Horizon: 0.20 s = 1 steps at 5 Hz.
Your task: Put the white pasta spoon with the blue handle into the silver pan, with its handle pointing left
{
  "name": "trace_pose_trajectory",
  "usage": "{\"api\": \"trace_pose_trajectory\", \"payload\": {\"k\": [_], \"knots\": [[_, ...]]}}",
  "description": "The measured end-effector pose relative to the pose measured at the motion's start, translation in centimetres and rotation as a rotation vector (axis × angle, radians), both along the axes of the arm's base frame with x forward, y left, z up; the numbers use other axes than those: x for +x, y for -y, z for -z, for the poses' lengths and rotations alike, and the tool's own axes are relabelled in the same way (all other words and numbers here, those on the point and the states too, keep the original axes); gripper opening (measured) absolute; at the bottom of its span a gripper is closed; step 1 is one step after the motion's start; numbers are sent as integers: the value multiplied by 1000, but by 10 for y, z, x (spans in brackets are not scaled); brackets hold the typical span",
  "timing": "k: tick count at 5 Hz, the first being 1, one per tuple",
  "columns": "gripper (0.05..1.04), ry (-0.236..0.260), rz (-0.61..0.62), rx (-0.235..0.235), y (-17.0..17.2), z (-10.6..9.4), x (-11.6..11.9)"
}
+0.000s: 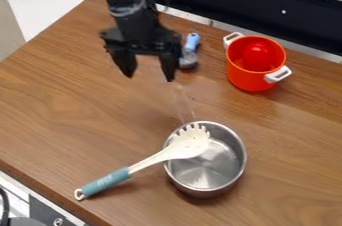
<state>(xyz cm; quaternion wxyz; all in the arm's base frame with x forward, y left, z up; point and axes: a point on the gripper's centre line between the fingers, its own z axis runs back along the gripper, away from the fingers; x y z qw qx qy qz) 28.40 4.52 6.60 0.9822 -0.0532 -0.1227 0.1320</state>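
Observation:
The black gripper (148, 74) hangs over the upper left part of the wooden table, its two fingers spread apart with nothing between them. Just right of it lies a small utensil with a blue handle (192, 42), its grey end close beside the gripper. A steel pot (229, 174) stands below and to the right. Across the pot's left rim rests a white slotted spoon (190, 141), its head over the pot and its teal handle (105, 182) sticking out to the lower left. An orange-red pot (248, 81) with white handles stands at the upper right.
The wooden table (60, 105) ends at a diagonal front edge on the lower left. A dark panel (267, 10) runs along the back. At the lower left corner, beyond the table edge, are white and dark appliance parts (40, 209).

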Motion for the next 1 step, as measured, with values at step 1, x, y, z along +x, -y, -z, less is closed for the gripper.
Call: {"api": "trace_pose_trajectory", "payload": {"k": [1], "knots": [[998, -14, -92, 16, -11, 9, 12]]}}
